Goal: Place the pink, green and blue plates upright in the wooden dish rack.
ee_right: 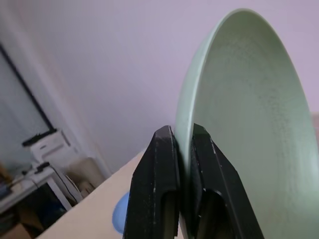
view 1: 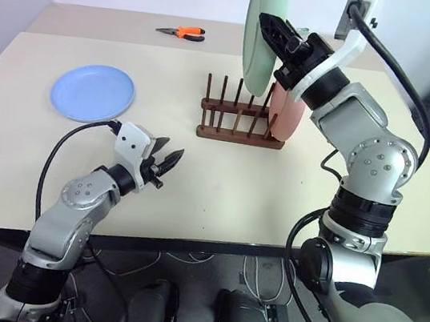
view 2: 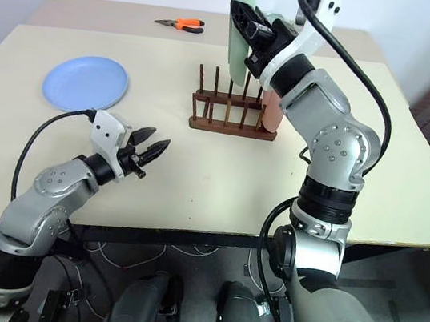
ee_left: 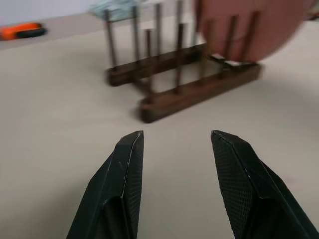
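1. The right hand is raised above the wooden dish rack, its two black fingers pressed together on the rim of the green plate, one finger on each face of the plate.
2. The green plate is held upright and clear of the bench, hanging over the pegs of the rack without resting in them.
3. The left hand hovers low over the near part of the bench, its fingers apart and holding nothing (from its wrist, bare bench surface shows between the two fingertips). It points toward the rack and is well apart from it.
4. The pink plate already stands upright at the right end of the rack, between the pegs.
5. The blue plate lies flat on the bench, to the left of the rack and apart from it, beyond the left hand.
6. The rack sits near the middle of the bench, two dark rails with rows of thin pegs.
7. Orange-handled pliers lie at the far side of the bench, behind the rack.
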You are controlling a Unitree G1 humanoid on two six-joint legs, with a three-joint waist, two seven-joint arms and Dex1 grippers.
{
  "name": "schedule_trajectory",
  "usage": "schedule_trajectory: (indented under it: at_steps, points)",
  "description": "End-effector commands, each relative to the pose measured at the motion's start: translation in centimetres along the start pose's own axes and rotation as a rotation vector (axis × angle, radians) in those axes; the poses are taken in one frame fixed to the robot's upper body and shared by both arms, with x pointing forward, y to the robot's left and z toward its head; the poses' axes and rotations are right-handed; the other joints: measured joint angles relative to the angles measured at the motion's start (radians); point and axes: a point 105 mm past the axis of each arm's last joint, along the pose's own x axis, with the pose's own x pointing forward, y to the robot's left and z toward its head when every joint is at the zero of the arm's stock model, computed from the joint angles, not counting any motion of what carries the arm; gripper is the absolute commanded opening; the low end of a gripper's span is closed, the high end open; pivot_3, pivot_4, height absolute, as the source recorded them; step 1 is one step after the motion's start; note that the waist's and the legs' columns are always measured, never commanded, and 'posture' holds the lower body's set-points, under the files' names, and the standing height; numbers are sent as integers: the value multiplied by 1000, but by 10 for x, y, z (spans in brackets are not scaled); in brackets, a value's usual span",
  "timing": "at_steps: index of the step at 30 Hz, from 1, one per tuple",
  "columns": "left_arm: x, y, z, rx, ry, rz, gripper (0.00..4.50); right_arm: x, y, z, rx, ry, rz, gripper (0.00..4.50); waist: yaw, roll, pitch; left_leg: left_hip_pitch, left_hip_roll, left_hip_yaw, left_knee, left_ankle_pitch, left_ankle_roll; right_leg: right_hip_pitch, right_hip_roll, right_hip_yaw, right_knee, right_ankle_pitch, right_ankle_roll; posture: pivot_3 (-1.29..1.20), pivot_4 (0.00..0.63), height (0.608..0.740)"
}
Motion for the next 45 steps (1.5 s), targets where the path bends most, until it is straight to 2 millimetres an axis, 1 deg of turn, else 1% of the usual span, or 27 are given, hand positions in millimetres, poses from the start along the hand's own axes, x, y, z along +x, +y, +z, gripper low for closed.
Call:
schedule_trajectory:
  at_steps: [1, 7, 10, 14, 17, 19, 21, 22, 24, 25, 27, 28, 29, 30, 32, 33, 35, 37, 40, 43, 45]
  points:
    - [-6, -16, 8, 6, -23, -87, 2149, 4, -3, 10, 30, -15, -1, 0, 1, 0, 0, 0, 0, 0, 0, 0, 0, 0, 0, 0, 0, 0, 0, 0, 150, 740]
    - [-8, -17, 7, -3, -14, -86, 2149, 13, -35, -1, 110, 41, -100, 0, 5, 0, 0, 0, 0, 1, 1, 0, 2, 1, 0, 0, 0, 0, 0, 0, 150, 740]
    - [-7, -17, 8, -2, -16, -85, 2149, 17, -50, -5, 107, 61, -154, 0, 4, 0, 0, 0, 0, 1, 1, 0, 2, 0, 1, 0, 0, 0, 0, 0, 150, 740]
    - [-7, -17, 8, -1, -17, -81, 2149, 19, -57, -6, 103, 73, -172, 0, 4, 0, 0, 0, 0, 1, 1, 0, 2, 0, 1, 1, 0, 0, 0, 0, 150, 740]
    - [-6, -16, 8, 2, -17, -73, 2210, 22, -57, -8, 82, 83, -169, 1069, 5, 0, 0, 0, 0, 1, 1, 0, 2, 0, 1, 1, 0, 0, 0, 0, 150, 740]
    - [-6, -15, 9, -16, -20, -63, 2210, 24, -53, -4, -56, 73, -156, 2091, 4, 0, 0, 0, 0, 1, 1, 0, 2, 0, 1, 1, 0, 0, 0, 0, 150, 740]
    - [-5, -11, 10, -46, -29, -40, 2736, 26, -47, -1, -199, 62, -131, 3072, 4, 0, 0, 0, 0, 1, 1, 0, 2, 0, 1, 1, 0, 0, 0, 0, 150, 740]
    - [-5, -8, 12, -64, -41, -21, 3070, 27, -43, 1, -260, 52, -114, 3595, 4, 0, 0, 0, 0, 1, 1, 0, 2, 0, 1, 1, 0, 0, 0, 0, 150, 740]
    - [-4, 6, 18, -106, -73, 51, 4034, 28, -33, 7, -442, 27, -72, 3613, 5, 1, 0, 0, 1, 1, 1, 0, 2, 0, 1, 1, 0, 0, 1, 0, 150, 740]
    - [-4, 27, 25, -145, -112, 163, 4464, 27, -25, 15, -620, -2, -46, 3613, 6, 0, 0, -1, 1, 1, 1, 0, 2, 0, 1, 1, 0, 0, 1, 0, 150, 740]
    - [-6, 57, 33, -196, -154, 322, 4464, 24, -10, 22, -844, -44, 5, 3613, 9, 0, 0, -1, 0, 1, 2, 0, 2, 0, 1, 1, 0, 0, 1, 0, 150, 740]
    - [-11, 86, 35, -222, -151, 486, 4464, 22, -3, 28, -966, -77, 21, 3613, 8, 0, 0, -1, 1, 1, 2, 0, 2, 0, 1, 1, 0, 0, 1, 0, 150, 740]
    - [-16, 109, 32, -268, -129, 621, 4464, 19, 3, 33, -1034, -107, 32, 3613, 9, 0, 1, -1, 1, 1, 3, 0, 2, 0, 1, 1, 0, 0, 1, 0, 150, 740]
    - [-21, 124, 30, -308, -112, 710, 4464, 17, 6, 35, -1080, -127, 41, 3613, 9, 0, 0, -1, 1, 1, 3, 0, 2, 0, 2, 1, 0, 0, 1, 0, 150, 740]
    - [-35, 157, 17, -400, -27, 908, 4464, 12, 15, 38, -1125, -167, 66, 3613, 6, 0, 0, -1, 1, 0, 3, 0, 2, 1, 2, 1, 0, 0, 1, 0, 150, 740]
    - [-39, 168, 14, -439, -8, 964, 4464, 9, 20, 37, -1134, -177, 87, 3613, 5, -1, 0, -1, 1, 0, 3, 0, 2, 1, 2, 1, 0, 0, 1, 0, 150, 740]
    - [-40, 184, 10, -529, 9, 1013, 4464, 4, 29, 29, -1148, -178, 144, 3613, 7, -1, 0, -1, 1, 0, 3, 0, 2, 1, 3, 1, 0, 0, 1, 0, 150, 740]
    - [-33, 190, 4, -582, 58, 1013, 4464, -1, 35, 18, -1147, -172, 188, 3613, 8, -2, 1, -1, 1, 1, 3, 0, 2, 1, 3, 0, 0, 0, 1, 0, 150, 740]
    - [-15, 195, -6, -682, 135, 983, 4464, -12, 43, -17, -1170, -83, 299, 3613, 18, -4, 0, -1, 1, 0, 4, 0, 2, 2, 3, -1, 0, 0, 2, 0, 150, 740]
    - [0, 199, -12, -829, 134, 974, 4464, -23, 42, -43, -1176, -11, 340, 3613, 21, -5, 0, -1, 1, 0, 4, 0, 1, 3, 4, -2, -1, 0, 2, 0, 150, 740]
    - [8, 201, -13, -890, 129, 979, 3933, -27, 40, -53, -1185, 22, 348, 3613, 19, -6, 0, -1, 1, 0, 4, 0, 1, 3, 4, -2, -1, 0, 2, 0, 150, 740]
